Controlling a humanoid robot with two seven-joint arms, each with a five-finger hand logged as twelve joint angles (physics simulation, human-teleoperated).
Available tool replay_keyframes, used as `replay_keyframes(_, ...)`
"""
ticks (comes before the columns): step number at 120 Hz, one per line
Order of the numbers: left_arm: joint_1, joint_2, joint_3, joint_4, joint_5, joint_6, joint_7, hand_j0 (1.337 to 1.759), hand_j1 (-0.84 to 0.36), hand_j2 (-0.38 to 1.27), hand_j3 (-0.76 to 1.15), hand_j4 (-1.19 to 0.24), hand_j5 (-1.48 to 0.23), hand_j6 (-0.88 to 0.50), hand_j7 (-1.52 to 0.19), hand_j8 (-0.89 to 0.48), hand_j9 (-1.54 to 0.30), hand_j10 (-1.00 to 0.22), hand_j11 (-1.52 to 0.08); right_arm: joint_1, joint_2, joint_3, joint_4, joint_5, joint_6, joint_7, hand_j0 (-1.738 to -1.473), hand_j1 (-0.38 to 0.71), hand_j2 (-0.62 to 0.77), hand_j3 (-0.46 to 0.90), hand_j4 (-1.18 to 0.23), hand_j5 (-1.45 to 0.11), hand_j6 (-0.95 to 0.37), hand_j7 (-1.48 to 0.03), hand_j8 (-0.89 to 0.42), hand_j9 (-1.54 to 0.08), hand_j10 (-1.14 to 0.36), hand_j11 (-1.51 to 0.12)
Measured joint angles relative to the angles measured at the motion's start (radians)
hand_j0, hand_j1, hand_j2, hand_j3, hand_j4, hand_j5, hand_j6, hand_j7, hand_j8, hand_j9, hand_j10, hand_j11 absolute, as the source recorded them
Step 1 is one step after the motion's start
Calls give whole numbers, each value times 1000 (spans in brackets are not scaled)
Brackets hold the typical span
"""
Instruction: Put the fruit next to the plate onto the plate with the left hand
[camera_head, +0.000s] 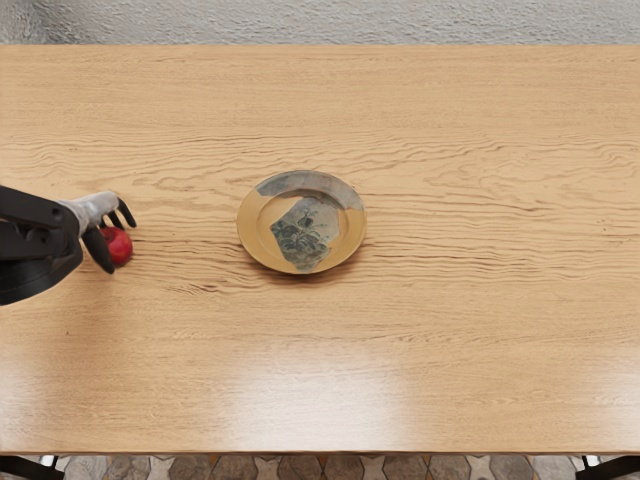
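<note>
A small red fruit (120, 245) lies on the wooden table at the far left. My left hand (105, 230) comes in from the left edge and sits right at the fruit, its dark fingers (122, 214) over the top and the thumb in front of it. Whether the hand grips the fruit or only touches it cannot be told. A shiny golden plate (346, 240) stands near the table's middle, well to the right of the fruit, with nothing on it. The right arm does not show.
The wooden table (450, 340) spans almost the whole view, with its far edge at the top and its near edge at the bottom. Tiled floor shows below the near edge.
</note>
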Motion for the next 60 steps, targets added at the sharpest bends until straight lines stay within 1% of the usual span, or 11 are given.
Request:
replay_keyframes(17,10,-4,-1,2,1,2,4,1658,-245,109,0,-507,-652,-494,-657,-504,-657,-504,-657,0,0,0,0,0,0,0,-1658,-349,0,0,0,0,0,0,0,0,0,0)
replay_keyframes(22,16,-14,-1,3,2,3,4,1657,-251,97,0,-533,-655,-497,-649,-493,-677,-521,-676,0,0,0,0,0,0,0,-1658,-349,0,0,0,0,0,0,0,0,0,0)
replay_keyframes(24,18,-15,-1,3,3,3,4,1657,-258,99,0,-542,-656,-453,-721,-491,-675,-526,-682,0,0,0,0,0,0,0,-1658,-349,0,0,0,0,0,0,0,0,0,0)
replay_keyframes(28,18,-15,-1,3,2,3,4,1657,-271,103,0,-552,-667,-423,-765,-492,-672,-535,-694,0,0,0,0,0,0,0,-1658,-349,0,0,0,0,0,0,0,0,0,0)
replay_keyframes(43,21,-17,-5,6,-1,3,6,1657,-298,146,0,-581,-721,-400,-818,-488,-684,-568,-741,0,0,0,0,0,0,0,-1658,-349,0,0,0,0,0,0,0,0,0,0)
replay_keyframes(49,20,-17,-9,8,-1,2,6,1657,-303,176,0,-587,-740,-405,-819,-482,-711,-576,-756,0,0,0,0,0,0,0,-1658,-349,0,0,0,0,0,0,0,0,0,0)
replay_keyframes(60,12,-17,-20,9,-1,1,5,1656,-323,184,0,-575,-767,-394,-820,-457,-745,-584,-774,0,0,0,0,0,0,0,-1658,-349,0,0,0,0,0,0,0,0,0,0)
